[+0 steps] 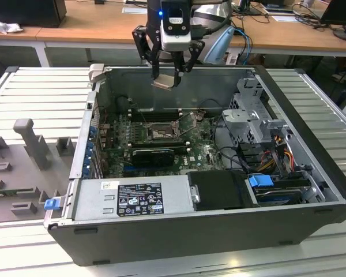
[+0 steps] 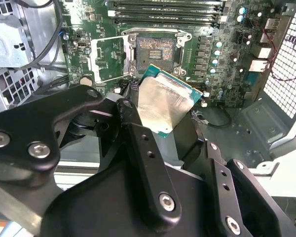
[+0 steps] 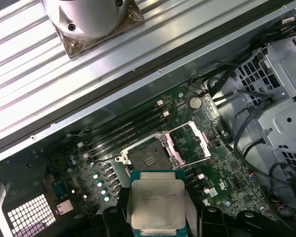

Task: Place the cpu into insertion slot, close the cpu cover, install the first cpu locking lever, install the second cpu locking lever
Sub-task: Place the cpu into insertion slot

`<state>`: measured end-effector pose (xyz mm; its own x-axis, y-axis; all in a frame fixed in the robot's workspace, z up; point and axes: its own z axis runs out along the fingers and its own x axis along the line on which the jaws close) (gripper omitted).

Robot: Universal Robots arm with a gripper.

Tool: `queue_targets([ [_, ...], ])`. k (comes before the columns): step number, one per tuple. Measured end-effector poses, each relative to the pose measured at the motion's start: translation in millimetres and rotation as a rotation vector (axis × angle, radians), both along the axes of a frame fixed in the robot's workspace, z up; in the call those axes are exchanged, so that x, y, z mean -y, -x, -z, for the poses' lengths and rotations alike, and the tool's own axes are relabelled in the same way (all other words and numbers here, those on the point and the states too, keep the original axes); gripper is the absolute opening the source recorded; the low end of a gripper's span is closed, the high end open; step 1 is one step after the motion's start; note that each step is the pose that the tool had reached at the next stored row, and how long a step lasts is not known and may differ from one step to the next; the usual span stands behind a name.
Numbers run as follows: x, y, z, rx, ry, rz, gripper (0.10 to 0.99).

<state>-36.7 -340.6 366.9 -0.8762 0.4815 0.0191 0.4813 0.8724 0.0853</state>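
Exterior view: jaws pinch the tilted cpu (image 1: 166, 81), well apart from the insertion slot (image 1: 160, 134).

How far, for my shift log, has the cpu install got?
Done: the cpu is picked up, gripped in the end effector above the open case. In hand: it hangs over the motherboard, short of the insertion slot, which is empty. Left: seating it. The cpu cover stands open beside the slot, so the closing and both lever steps are not done.

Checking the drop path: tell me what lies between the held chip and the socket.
Only open air, in the exterior view, between chip and socket.
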Motion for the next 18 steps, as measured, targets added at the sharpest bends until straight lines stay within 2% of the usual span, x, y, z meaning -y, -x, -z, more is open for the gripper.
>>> queue_targets([
  [18,0.0,0.0,0.5,0.0,0.0,0.159,0.525],
])
